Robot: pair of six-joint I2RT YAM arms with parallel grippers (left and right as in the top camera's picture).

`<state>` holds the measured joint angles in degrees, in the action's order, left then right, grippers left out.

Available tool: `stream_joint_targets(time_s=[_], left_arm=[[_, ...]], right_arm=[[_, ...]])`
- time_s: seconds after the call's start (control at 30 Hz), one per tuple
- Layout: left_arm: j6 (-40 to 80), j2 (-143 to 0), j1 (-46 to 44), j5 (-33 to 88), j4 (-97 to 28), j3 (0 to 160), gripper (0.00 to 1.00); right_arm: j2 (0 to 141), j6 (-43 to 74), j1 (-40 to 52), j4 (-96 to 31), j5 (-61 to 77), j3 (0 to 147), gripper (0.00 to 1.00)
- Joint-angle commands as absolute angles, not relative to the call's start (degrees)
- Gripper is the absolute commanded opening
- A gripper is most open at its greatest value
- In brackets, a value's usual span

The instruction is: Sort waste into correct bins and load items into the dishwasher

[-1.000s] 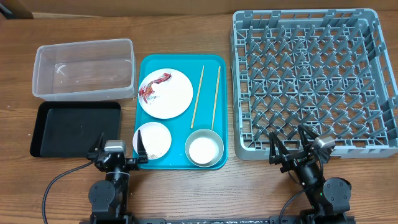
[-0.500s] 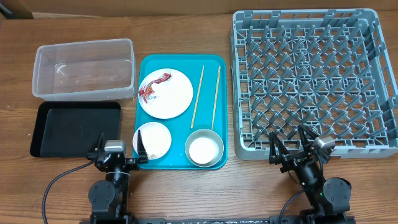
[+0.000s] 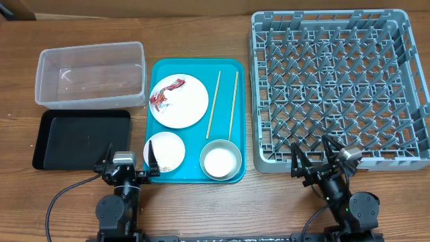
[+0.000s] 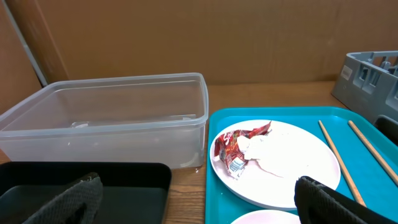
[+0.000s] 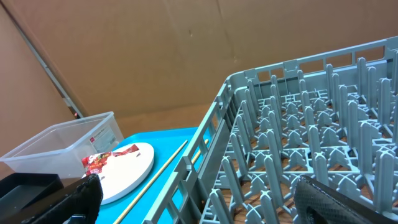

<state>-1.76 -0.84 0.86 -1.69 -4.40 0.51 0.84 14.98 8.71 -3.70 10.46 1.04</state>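
Observation:
A large white plate (image 3: 179, 101) on the teal tray (image 3: 232, 70) carries a crumpled red wrapper (image 3: 163, 94) and a white tissue; both also show in the left wrist view (image 4: 235, 145). A smaller white plate (image 3: 164, 150) has rice grains on it. A grey-rimmed bowl (image 3: 220, 160) and two chopsticks (image 3: 224, 103) lie on the tray. The clear tub (image 3: 91, 74) and black tray (image 3: 80, 138) sit at the left. The grey dish rack (image 3: 339, 87) is at the right. My left gripper (image 3: 126, 160) and right gripper (image 3: 314, 156) are open and empty near the front edge.
The teal tray sits between the bins and the rack. A cardboard wall stands behind the table (image 4: 186, 37). Bare wood lies along the front edge by both arms (image 3: 222, 208). No cup shows.

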Motion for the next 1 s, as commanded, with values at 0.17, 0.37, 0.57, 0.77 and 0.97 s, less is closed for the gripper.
stream_joint_targets(time_s=[0.17, 0.37, 0.57, 0.77, 0.97], left_arm=[[-3.68, -0.36, 1.13, -2.72, -4.16, 0.27, 1.0], [-4.69, -0.36, 1.1, -2.48, -4.03, 0.27, 1.0], [-2.72, -0.36, 1.1, 5.13, -3.95, 0.27, 0.99], [-0.01, -0.36, 1.1, 19.38, 0.95, 0.27, 1.0], [4.36, -0.36, 1.1, 25.67, 8.84, 2.59, 1.0]], right_arm=[[0.19, 15.05, 8.99, -3.51, 10.37, 0.45, 1.0], [0.19, 15.05, 8.99, -3.51, 10.37, 0.45, 1.0], [0.19, 15.07, 8.99, -3.51, 10.44, 0.45, 1.0], [0.19, 15.07, 8.99, -2.94, 13.13, 0.47, 1.0], [0.19, 15.07, 8.99, -3.4, 17.12, 3.05, 1.0]])
